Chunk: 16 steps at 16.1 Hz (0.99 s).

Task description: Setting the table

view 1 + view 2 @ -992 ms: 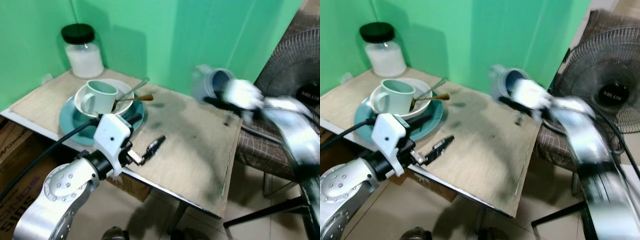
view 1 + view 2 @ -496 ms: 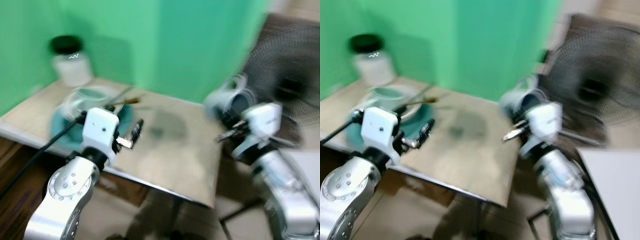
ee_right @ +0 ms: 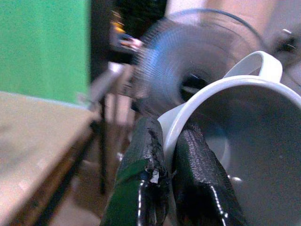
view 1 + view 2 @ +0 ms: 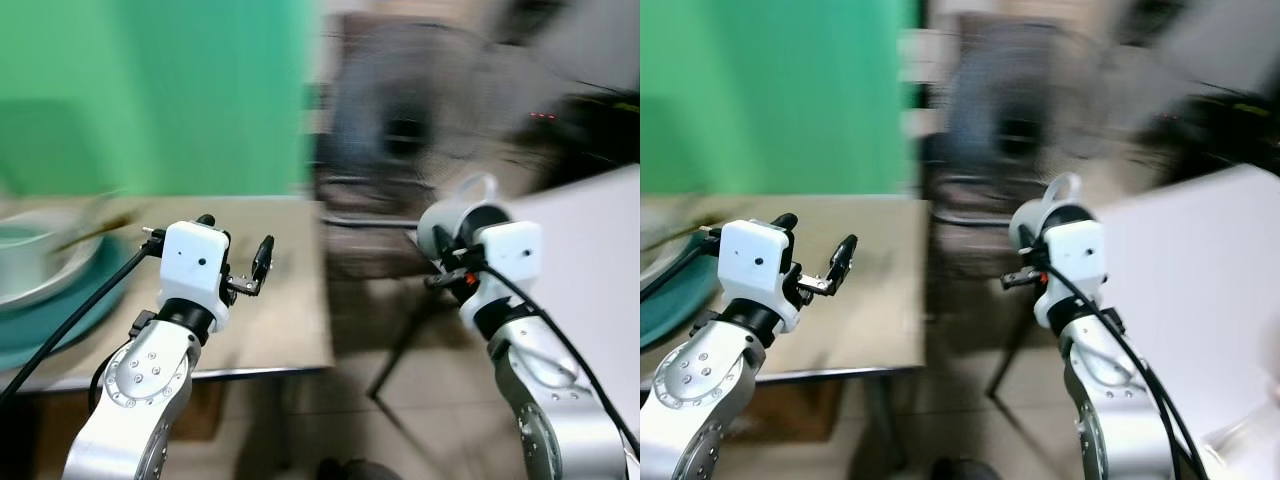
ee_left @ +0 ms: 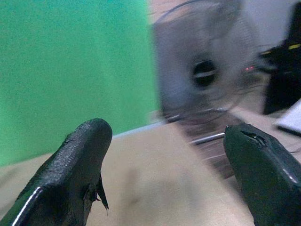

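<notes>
- Right gripper point(image 3: 167, 188) pinches the rim of a white cup point(image 4: 452, 215): one finger point(image 3: 141, 179) outside the wall, the other point(image 3: 197, 188) inside the bowl. A rim grip leaves the base free, which should suit setting it down upright.
- Cup rides high before the right arm, mouth tipped toward the wrist camera, handle point(image 3: 256, 63) on the far side of the rim. It hangs over the floor, well apart from the wooden worktop point(image 4: 290, 300) and beside a white surface point(image 4: 590, 260) on the right, likely where it is bound.
- Right forearm rises from low right, elbow bent, wrist block upright with the cup above it: a carry pose, load tucked close to the body.
- Left gripper point(image 4: 232, 255) is empty, fingers spread wide; left finger point(image 5: 77, 155) and right finger point(image 5: 263, 165) stand well apart, with nothing between.
- Left arm bent the same way, wrist raised over the worktop's near edge, gripper aimed forward. Judged idle, kept level and clear of the dishes.
- On the worktop at far left, a teal plate point(image 4: 40, 330) under a pale bowl point(image 4: 35, 275); blurred, no more can be told.
- Beyond, a green wall point(image 4: 150, 90), then a dark fan point(image 4: 410, 130) past the worktop's end. Heavy smear across the head views suggests the camera is swinging.
</notes>
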### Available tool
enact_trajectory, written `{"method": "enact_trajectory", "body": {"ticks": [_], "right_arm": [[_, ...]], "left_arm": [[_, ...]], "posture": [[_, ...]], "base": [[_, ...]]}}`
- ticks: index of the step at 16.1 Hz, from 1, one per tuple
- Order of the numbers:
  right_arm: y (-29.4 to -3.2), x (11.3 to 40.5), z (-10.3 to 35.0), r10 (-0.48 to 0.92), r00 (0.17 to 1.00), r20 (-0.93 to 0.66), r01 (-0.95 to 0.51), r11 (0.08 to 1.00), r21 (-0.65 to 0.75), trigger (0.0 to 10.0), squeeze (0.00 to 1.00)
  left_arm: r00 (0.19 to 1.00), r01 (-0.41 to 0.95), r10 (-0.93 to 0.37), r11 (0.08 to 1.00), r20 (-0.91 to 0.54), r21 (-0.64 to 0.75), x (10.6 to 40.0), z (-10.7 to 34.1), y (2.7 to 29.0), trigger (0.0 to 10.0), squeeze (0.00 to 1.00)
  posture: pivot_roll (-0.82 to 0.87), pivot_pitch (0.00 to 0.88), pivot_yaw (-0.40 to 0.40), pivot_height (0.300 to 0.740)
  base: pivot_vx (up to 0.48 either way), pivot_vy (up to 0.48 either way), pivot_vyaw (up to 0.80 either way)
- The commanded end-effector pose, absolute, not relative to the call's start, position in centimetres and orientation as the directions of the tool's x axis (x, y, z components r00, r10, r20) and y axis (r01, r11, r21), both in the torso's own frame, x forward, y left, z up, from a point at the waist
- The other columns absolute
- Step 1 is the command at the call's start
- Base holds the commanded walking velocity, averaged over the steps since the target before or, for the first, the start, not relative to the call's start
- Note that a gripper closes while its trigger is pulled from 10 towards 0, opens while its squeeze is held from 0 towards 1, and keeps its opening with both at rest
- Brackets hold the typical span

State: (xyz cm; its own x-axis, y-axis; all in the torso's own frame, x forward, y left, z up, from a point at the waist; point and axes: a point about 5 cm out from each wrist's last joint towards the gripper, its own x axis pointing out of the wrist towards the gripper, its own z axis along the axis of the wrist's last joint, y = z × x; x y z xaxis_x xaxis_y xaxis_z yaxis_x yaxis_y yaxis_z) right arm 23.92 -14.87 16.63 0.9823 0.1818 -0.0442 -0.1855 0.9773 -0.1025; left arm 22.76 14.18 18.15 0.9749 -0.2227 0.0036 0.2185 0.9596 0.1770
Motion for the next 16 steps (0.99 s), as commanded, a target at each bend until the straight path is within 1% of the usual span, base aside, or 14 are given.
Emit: {"method": "enact_trajectory", "body": {"ticks": [1,5,12,16], "right_arm": [[-14.6,24.1,17.6,0.188,0.982,-0.011,-0.188,0.974,-0.13,10.0,0.0],[-14.2,24.6,17.6,0.193,0.981,-0.016,-0.193,0.972,-0.134,10.0,0.0],[-14.2,25.0,18.3,0.17,0.985,-0.008,-0.169,0.975,-0.147,10.0,0.0],[-14.4,25.2,18.9,0.142,0.99,0.016,-0.138,0.979,-0.149,10.0,0.0]], "left_arm": [[0.978,0.207,-0.211,0.962,0.002,0.18,22.6,17.9,14.2,10.0,0.0],[0.981,0.187,-0.191,0.965,0.006,0.184,22.5,18.0,14.5,10.0,0.0],[0.982,0.185,-0.19,0.964,0.009,0.192,22.8,17.9,14.6,10.0,0.0],[0.983,0.18,-0.183,0.969,0.005,0.171,22.9,17.8,14.6,10.0,0.0]], "posture": [[-0.02,0.025,-0.06,0.74],[-0.01,0.025,-0.067,0.74],[-0.02,0.032,-0.067,0.74],[-0.03,0.034,-0.062,0.74]], "base": [[0.0,0.0,-0.79],[0.0,0.0,-0.79],[0.0,0.0,-0.8],[0.0,0.0,-0.8]]}}
